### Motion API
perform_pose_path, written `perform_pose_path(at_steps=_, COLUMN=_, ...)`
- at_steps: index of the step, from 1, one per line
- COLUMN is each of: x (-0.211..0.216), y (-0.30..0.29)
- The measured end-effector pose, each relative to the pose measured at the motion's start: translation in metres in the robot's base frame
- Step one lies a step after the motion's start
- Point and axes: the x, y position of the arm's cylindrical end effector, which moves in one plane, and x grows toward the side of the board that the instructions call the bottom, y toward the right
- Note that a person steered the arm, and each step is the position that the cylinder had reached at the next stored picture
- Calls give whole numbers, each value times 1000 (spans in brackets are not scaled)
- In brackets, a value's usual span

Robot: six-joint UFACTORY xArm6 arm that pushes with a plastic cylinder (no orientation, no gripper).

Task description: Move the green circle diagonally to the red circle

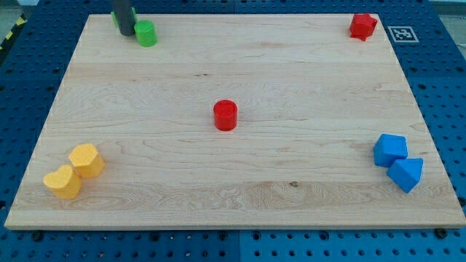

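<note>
So the green circle (pixel 147 33) sits way up near the view's top left corner of the wooden counter (pixel 240 175). My tip (pixel 127 32) is parked just beside it on the view's left, looks like touching or nearly. There's a sliver of another green block (pixel 115 17) behind the rod.

That spot makes sense: the red circle (pixel 226 115) is near the middle, down and to the view's right, so pushing from the upper left sends the green one diagonally toward it.

No gripper here, just a bare rod holding nothing.

The red star (pixel 362 25), two yellow blocks (pixel 75 171) and two blue blocks (pixel 398 161) sit well clear.
</note>
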Motion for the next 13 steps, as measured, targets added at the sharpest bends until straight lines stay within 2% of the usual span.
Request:
perform_pose_path(at_steps=2, x=14, y=13)
perform_pose_path(at_steps=7, x=19, y=205)
perform_pose_path(at_steps=9, x=71, y=236)
perform_pose_path(at_steps=11, x=129, y=206)
perform_pose_path(at_steps=12, x=133, y=218)
perform_pose_path(at_steps=13, x=137, y=257)
